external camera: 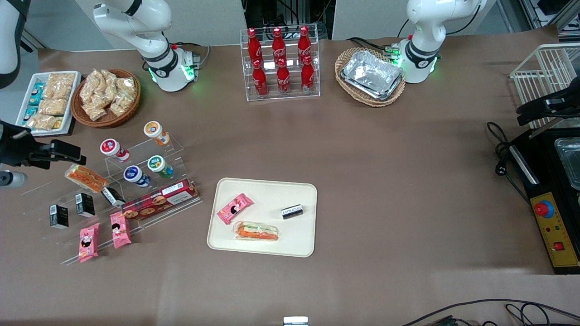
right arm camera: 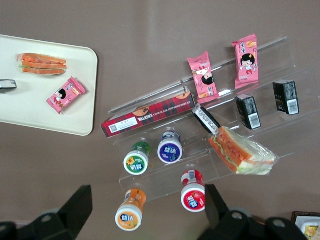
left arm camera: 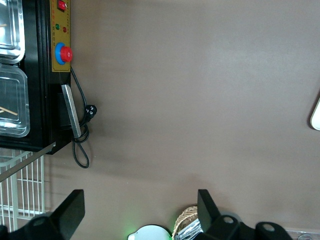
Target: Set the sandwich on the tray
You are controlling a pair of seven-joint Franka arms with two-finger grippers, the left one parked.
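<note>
Clock directions are read on the desk from the front view, with 6 o'clock nearest that camera.

Nearest the camera, the sandwich [external camera: 257,231] lies flat inside the tray [external camera: 301,240], at about 6 o'clock on the tray and close to its near rim. It is fully on the tray surface and nothing is holding it, so the placing looks done. Further in, a pink snack pack [external camera: 234,208] sits at about 10 o'clock on the tray, near the sandwich without touching it. A small black packet [external camera: 292,211] lies at about 2 o'clock, well apart from it.

The gripper [right arm camera: 146,200] hangs at roughly 9 o'clock from the tray, above the clear stepped rack [external camera: 176,149] toward the working arm's end of the desk. Its fingers [right arm camera: 77,207] are spread wide and hold nothing.

The main risk I see is a needless second approach. The sandwich is close to the rim, so a push from the fingers could send it over the low edge. A low sweep could also drag the pink pack into it.

The rack below the gripper is crowded:
- a stubbier wrapped sandwich [external camera: 86,178]
- round lidded cups [external camera: 158,165]
- a tartan biscuit box [external camera: 159,199]
- black cartons and more pink packs

A straight descent there could topple the cups, or the fingers could take the wrong sandwich.

Farther off, at about 12 o'clock from the tray, stands a stand of red cola bottles [external camera: 278,59]. A wicker basket of foil trays [external camera: 370,74] is at 1 o'clock and a basket of snack bags [external camera: 105,97] at 10 o'clock. None of these lies between the gripper and the tray.
</note>
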